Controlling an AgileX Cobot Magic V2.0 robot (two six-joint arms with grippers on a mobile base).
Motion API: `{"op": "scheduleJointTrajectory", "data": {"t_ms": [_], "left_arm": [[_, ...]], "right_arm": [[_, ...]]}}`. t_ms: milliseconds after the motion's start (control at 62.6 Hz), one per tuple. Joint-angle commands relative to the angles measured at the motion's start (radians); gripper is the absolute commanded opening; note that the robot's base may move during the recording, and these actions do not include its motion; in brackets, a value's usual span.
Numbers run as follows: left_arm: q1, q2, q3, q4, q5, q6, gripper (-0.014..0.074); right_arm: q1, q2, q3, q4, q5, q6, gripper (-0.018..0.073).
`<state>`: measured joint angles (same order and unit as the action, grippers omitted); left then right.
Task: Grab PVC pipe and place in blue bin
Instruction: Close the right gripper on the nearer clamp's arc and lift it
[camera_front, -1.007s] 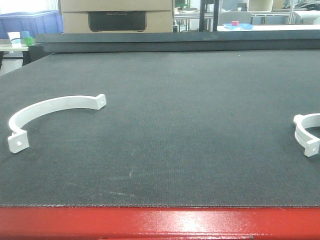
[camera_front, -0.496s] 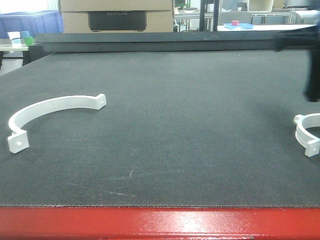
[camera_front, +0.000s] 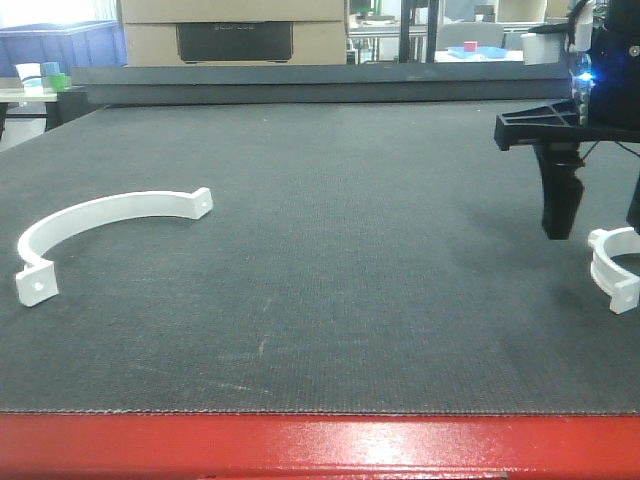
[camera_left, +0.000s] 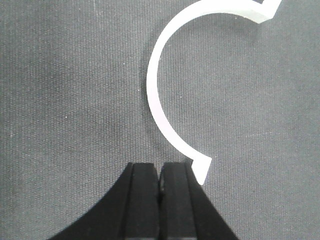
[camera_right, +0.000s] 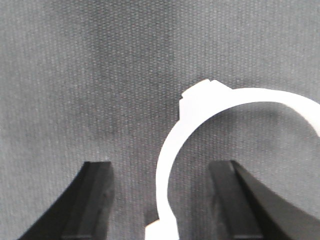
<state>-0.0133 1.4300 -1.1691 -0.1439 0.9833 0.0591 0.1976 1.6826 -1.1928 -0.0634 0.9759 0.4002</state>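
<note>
The white half-ring of pipe (camera_right: 169, 150) that I am after lies flat on the dark worktop (camera_front: 350, 250), far over on my right side. Its curved band runs up between the two fingers of my right claw (camera_right: 160, 167), which is spread wide and grips nothing.

My worry is the grip itself. The band is thin, smooth and curved, so if I close on it off-centre I expect it to pivot or squirt out sideways. If I close too high, the fingers will likely meet above it and only nudge it along the mat. I cannot tell from here whether my fingertips have reached the mat.

The second half-ring (camera_left: 155, 95) lies well apart, on the left. My left claw (camera_left: 161, 172) hangs with its fingers pressed together, empty, one end tab of that ring just beside it. A careless move could knock it.

The middle of the worktop is bare mat, good room for carrying. The red front edge (camera_front: 320, 445) is near. The right edge is out of view, so I cannot judge the margin there. A blue bin (camera_front: 70, 45) shows at the far left, beyond the worktop, which I judge a long carry.
</note>
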Motion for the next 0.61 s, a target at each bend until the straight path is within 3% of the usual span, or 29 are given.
{"op": "scheduleJointTrajectory", "data": {"t_ms": [0,144,352,416,512,591], "left_arm": [[-0.001,0.000,-0.007,-0.009,-0.003,0.000,-0.0111],[-0.001,0.000,-0.007,-0.009,-0.003,0.000,-0.0111],[-0.001,0.000,-0.007,-0.009,-0.003,0.000,-0.0111],[-0.001,0.000,-0.007,-0.009,-0.003,0.000,-0.0111],[-0.001,0.000,-0.007,-0.011,-0.002,-0.002,-0.0111],[-0.001,0.000,-0.007,-0.011,-0.002,-0.054,-0.0111]], "right_arm": [[-0.008,0.019,-0.007,-0.008,-0.004,0.039,0.0286],[-0.026,0.061,-0.007,0.025,-0.014,0.073,0.0233],[-0.026,0.091,-0.007,0.050,-0.026,0.073,0.0227],[-0.026,0.099,-0.007,0.050,-0.022,0.073,0.0172],[-0.026,0.111,-0.007,0.050,-0.022,0.073,0.0016],[-0.026,0.109,-0.011,0.046,-0.020,0.073,-0.0099]]}}
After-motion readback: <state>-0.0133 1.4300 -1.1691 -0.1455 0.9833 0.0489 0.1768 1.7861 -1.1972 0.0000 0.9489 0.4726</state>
